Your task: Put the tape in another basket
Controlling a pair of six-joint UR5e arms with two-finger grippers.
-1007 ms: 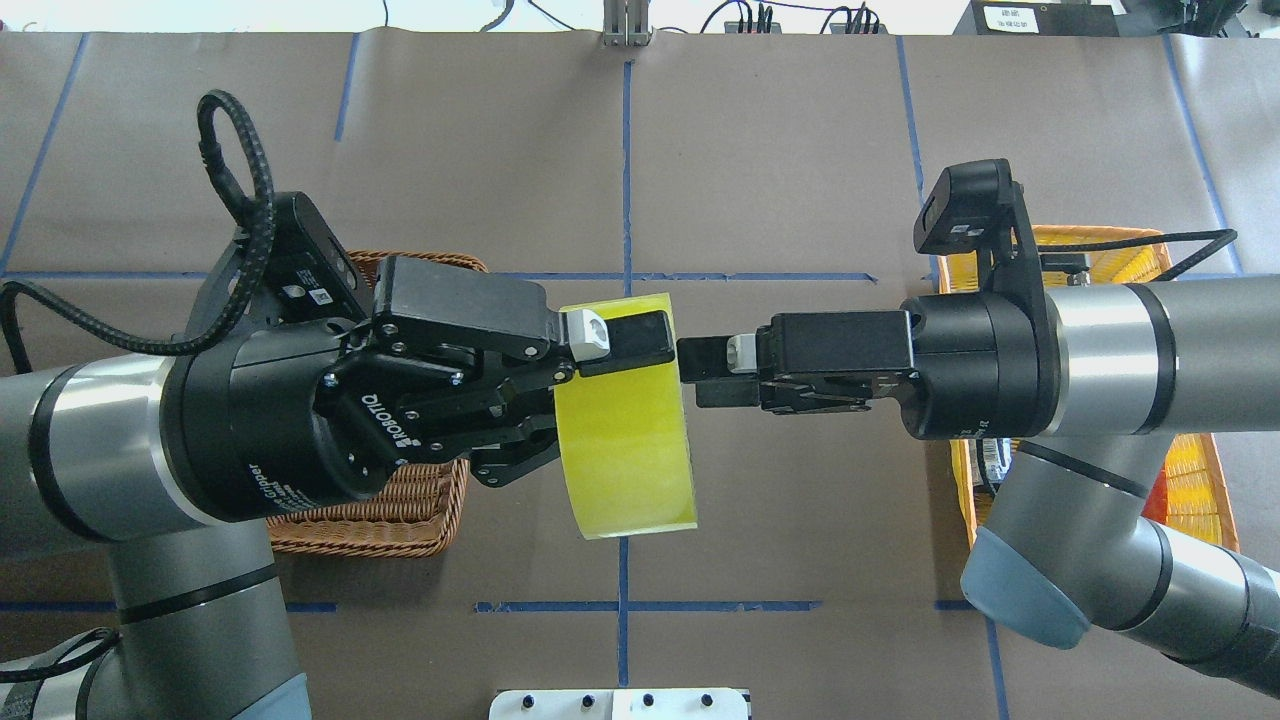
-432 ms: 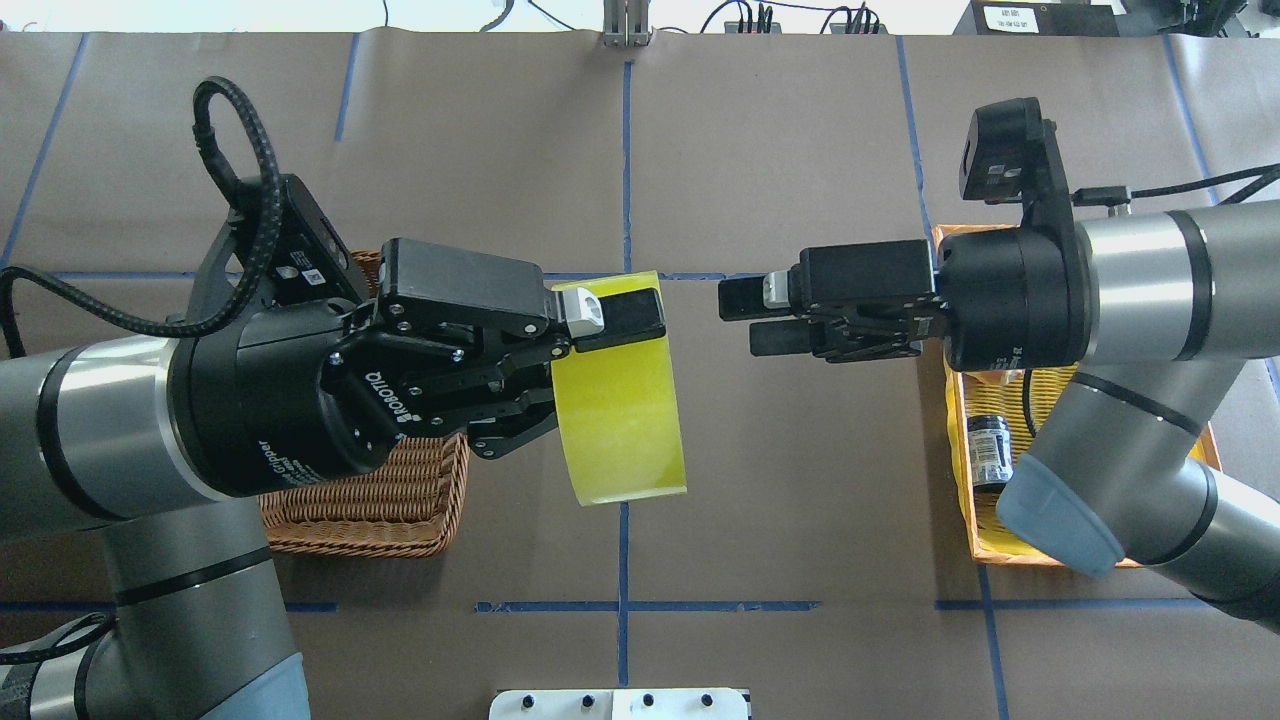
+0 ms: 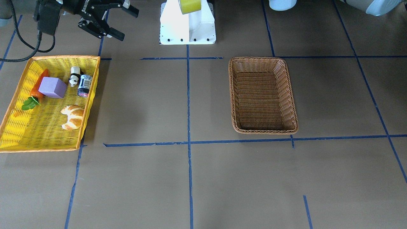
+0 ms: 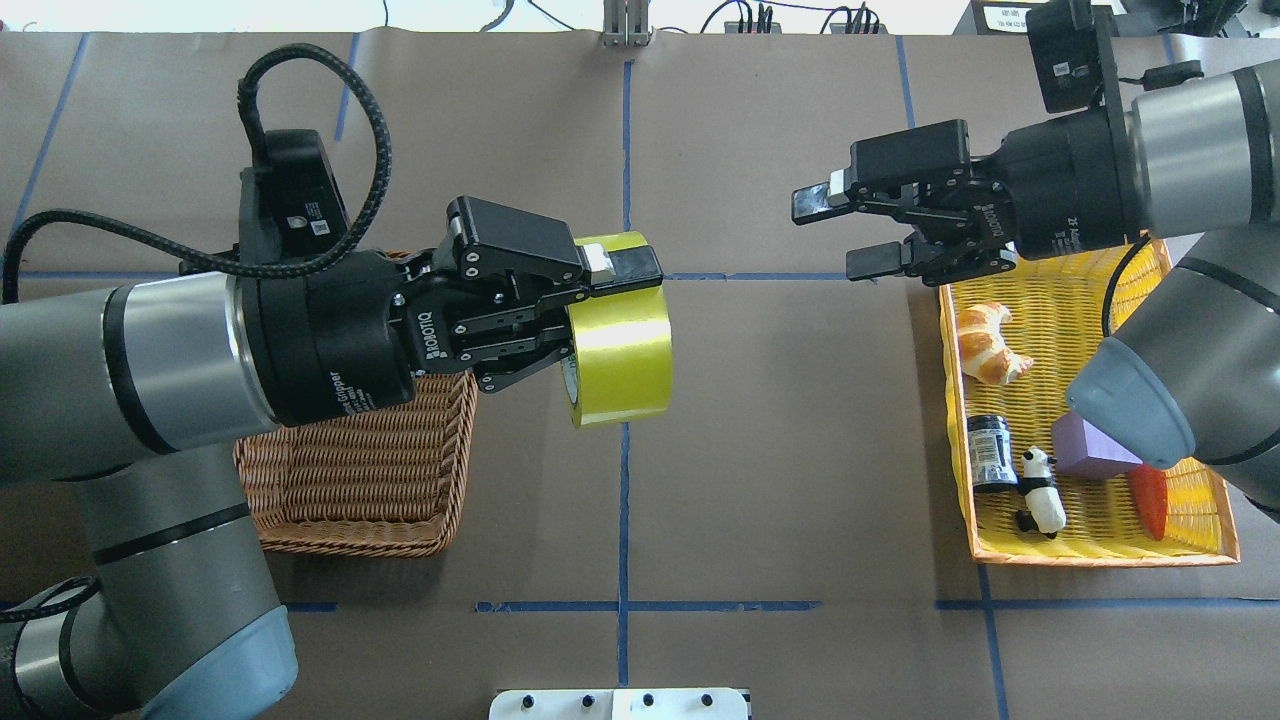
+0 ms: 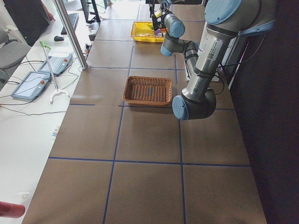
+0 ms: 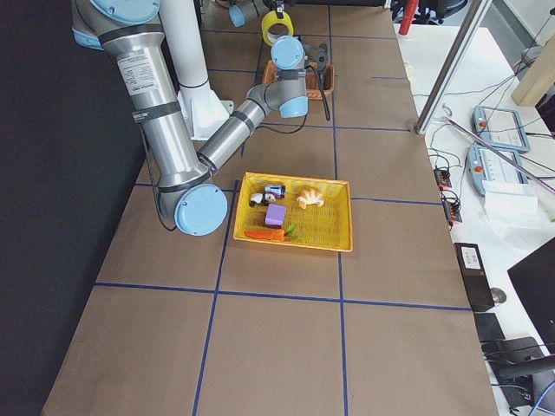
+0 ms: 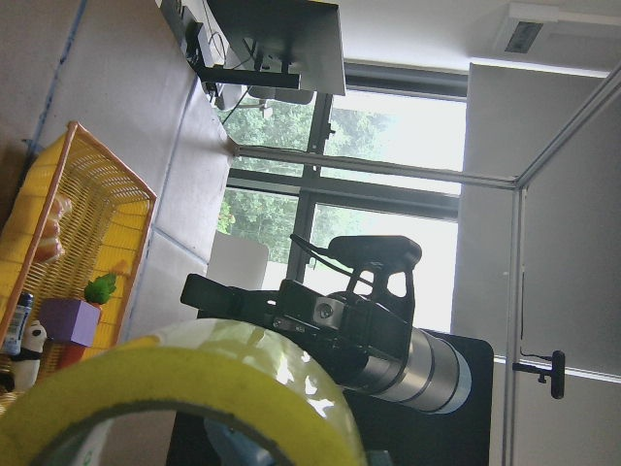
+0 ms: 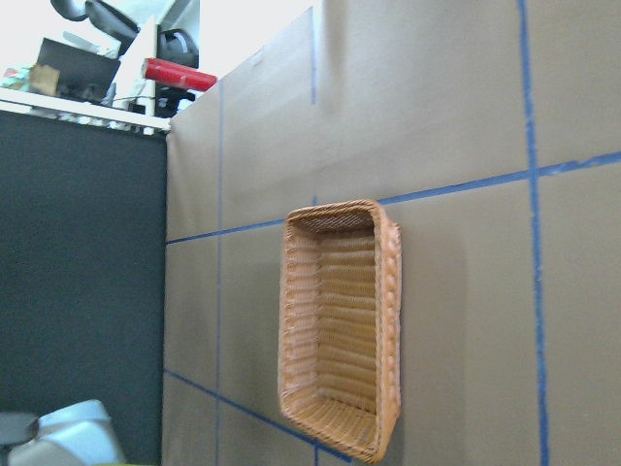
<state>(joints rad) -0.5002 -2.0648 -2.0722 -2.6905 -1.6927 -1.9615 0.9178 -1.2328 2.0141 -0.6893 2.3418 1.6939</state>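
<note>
Tape (image 3: pixel 189 5), front view: the top edge cuts it; you see only its lower part.
Tape, left wrist view: the bottom edge cuts it; you get one arc.
Left gripper (image 4: pixel 615 290): the Tape hides one fingertip from you.
Basket (image 4: pixel 370 480), overhead: the left arm covers much of it.
Carrot (image 4: pixel 1152 500): the right arm hides part.
Can (image 4: pixel 990 450) label: too small for you to read.

We are gripping the tape (image 4: pixel 625 360) by its wall in our left gripper (image 4: pixel 598 300), high above the table between the two baskets. Our right gripper (image 4: pixel 835 235) is hovering, jaws apart and holding nothing, at the yellow basket (image 4: pixel 1100 300)'s corner.
</note>
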